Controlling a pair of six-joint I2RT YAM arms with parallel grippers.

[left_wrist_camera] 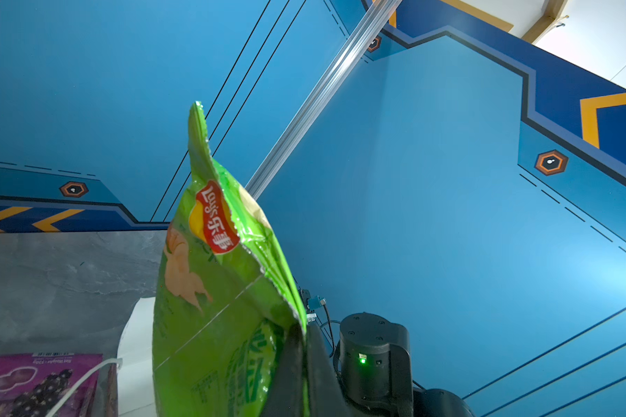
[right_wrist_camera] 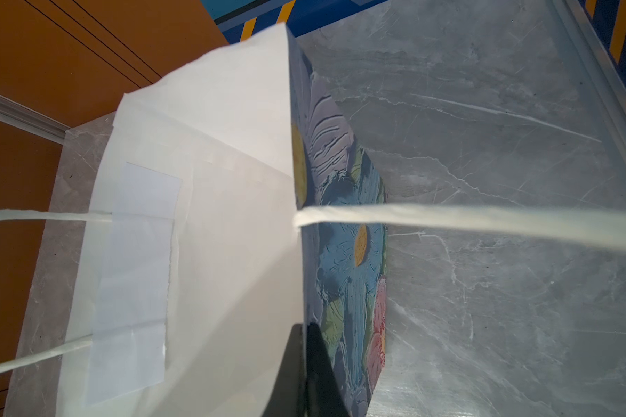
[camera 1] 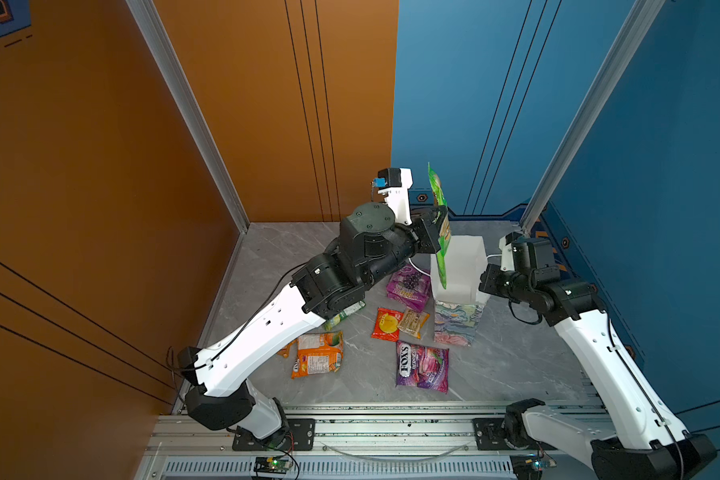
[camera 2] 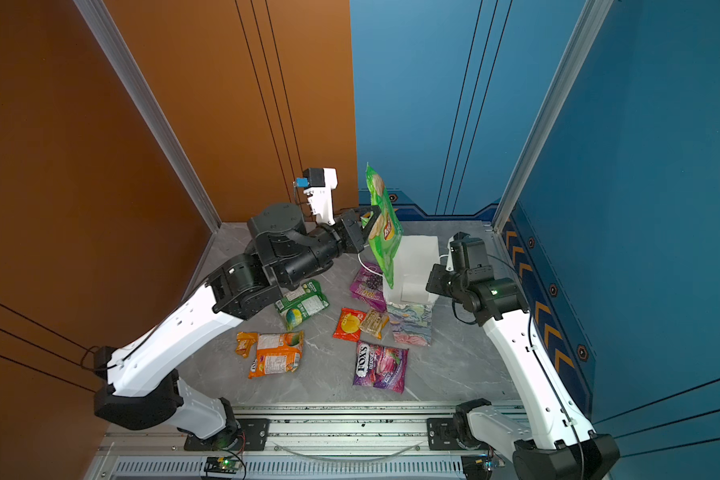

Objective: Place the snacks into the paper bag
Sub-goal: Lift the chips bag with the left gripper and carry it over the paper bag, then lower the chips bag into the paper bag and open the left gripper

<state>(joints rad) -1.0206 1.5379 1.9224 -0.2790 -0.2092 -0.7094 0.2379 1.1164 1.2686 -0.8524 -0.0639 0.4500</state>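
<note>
Held upright over the open white mouth of the standing flowered paper bag [camera 2: 411,328]: large green chip bag [camera 2: 382,232]. Laid flat beside it: purple berry packet [camera 2: 381,368], purple grape packet [camera 2: 366,286], red packet [camera 2: 348,324], tan bar [camera 2: 373,323], orange packet [camera 2: 277,355], small green packet [camera 2: 302,303].

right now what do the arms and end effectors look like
The left arm and right arm match: white shell links with small holes, black rounded joints, thin black cables alongside. A green light glows on a right arm joint. The left end effector and right end effector are black and tapered, with white camera mounts.

Purple packet [camera 1: 422,367] reads FOX'S, green chip bag [left_wrist_camera: 214,289] reads Lay's
</note>
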